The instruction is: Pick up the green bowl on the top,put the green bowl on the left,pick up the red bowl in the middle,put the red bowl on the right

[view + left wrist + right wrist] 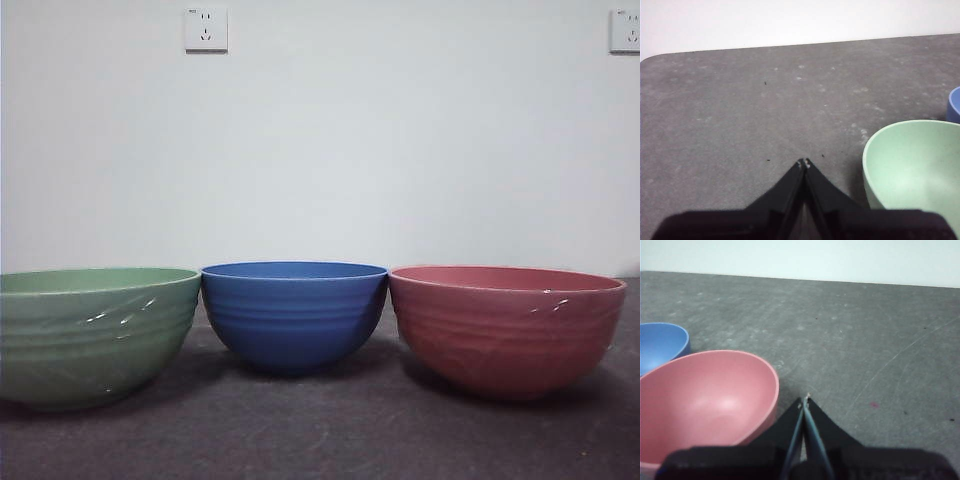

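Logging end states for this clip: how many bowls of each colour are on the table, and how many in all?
green bowl: 1
blue bowl: 1
red bowl: 1
Total: 3 bowls, standing in a row, none stacked. The left gripper and the right gripper are both shut and hold nothing.

Left gripper [804, 162]: jaws closed tip to tip, holding nothing. Right gripper [805, 399]: jaws likewise closed, empty.
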`<state>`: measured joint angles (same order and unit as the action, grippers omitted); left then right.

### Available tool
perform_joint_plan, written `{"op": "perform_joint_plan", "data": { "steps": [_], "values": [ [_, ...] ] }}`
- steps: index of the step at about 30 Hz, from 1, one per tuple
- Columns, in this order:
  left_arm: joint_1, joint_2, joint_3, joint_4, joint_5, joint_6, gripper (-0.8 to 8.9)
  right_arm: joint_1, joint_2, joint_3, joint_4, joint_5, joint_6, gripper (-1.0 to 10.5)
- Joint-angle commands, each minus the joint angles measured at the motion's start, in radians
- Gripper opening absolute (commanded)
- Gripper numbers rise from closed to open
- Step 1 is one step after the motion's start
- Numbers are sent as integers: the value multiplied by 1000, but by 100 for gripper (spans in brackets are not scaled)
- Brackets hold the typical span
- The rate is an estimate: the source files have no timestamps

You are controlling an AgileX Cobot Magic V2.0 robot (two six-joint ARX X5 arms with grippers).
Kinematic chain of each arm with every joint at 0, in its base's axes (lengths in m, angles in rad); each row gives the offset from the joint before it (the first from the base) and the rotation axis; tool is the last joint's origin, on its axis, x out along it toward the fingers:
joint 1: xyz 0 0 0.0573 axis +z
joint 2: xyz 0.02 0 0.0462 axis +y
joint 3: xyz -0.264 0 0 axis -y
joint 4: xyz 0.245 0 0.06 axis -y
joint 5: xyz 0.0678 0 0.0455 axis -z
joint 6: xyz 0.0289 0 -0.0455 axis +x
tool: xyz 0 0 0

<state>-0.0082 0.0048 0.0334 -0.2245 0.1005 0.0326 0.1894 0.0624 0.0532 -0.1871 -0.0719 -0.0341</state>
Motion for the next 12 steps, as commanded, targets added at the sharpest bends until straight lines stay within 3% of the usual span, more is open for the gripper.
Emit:
{"op": "perform_joint_plan", "data": {
  "steps": [1,12],
  "values": [
    [3,-1,-7,-23,5,-6,-4,0,-16,-29,5,1,42,4],
    [3,-1,-7,-23,5,-6,-4,1,-15,-30,-31,0,43,4]
  ]
}}
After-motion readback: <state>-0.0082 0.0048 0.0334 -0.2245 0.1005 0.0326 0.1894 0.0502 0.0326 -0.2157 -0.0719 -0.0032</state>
